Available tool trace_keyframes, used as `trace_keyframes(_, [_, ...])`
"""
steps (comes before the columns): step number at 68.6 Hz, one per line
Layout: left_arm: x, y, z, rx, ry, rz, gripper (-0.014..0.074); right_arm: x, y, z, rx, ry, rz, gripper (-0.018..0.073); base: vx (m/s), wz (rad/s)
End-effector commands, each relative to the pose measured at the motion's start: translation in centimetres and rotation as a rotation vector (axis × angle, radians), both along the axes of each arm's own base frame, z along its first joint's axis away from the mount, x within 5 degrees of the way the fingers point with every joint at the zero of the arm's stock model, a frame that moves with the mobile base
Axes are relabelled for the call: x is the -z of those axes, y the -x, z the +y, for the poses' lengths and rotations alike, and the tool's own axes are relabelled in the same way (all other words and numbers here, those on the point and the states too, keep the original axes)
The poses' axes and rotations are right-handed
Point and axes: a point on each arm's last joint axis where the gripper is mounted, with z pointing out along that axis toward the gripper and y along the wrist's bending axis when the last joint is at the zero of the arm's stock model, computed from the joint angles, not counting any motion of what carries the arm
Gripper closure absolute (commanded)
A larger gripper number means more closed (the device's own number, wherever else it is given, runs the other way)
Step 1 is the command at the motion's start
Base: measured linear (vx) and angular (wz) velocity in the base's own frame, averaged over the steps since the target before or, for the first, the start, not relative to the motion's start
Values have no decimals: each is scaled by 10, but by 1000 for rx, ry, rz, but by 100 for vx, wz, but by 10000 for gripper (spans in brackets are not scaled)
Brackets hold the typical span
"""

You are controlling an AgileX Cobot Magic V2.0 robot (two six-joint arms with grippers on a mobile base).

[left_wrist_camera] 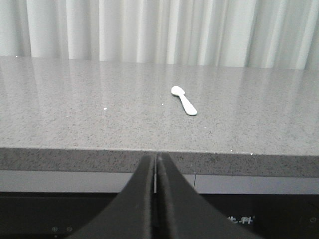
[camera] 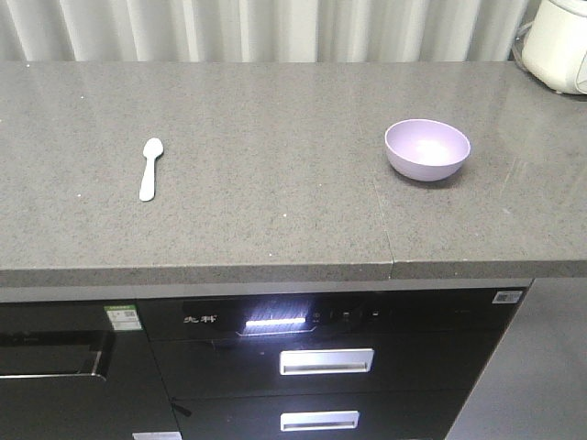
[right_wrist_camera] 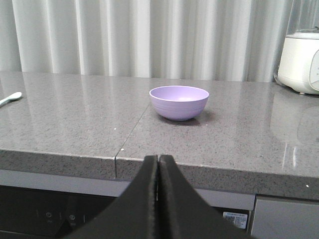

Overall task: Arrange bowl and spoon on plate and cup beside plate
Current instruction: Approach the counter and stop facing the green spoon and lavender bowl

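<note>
On the grey countertop (camera: 275,110), the spoon (camera: 150,169) is lying flat toward the left, with its head pointing away from the front edge. The bowl (camera: 427,148) is sitting upright well apart to its right, near a white appliance (camera: 559,41) at the back corner. The left gripper (left_wrist_camera: 156,158) and right gripper (right_wrist_camera: 158,158) are both hovering off the counter's front edge, jaws pressed together, gripping nothing.
</note>
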Motion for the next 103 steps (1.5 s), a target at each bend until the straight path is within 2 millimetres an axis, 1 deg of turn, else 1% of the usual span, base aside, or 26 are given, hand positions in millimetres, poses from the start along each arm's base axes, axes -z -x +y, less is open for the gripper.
trace_keyframes(1, [-16,2,0,6,7,-114,603,-4,0,0,7,1,-68,570,14,-5])
trace_keyframes(103, [-16,2,0,6,7,-114,603,-4,0,0,7,1,-68,570,10,0])
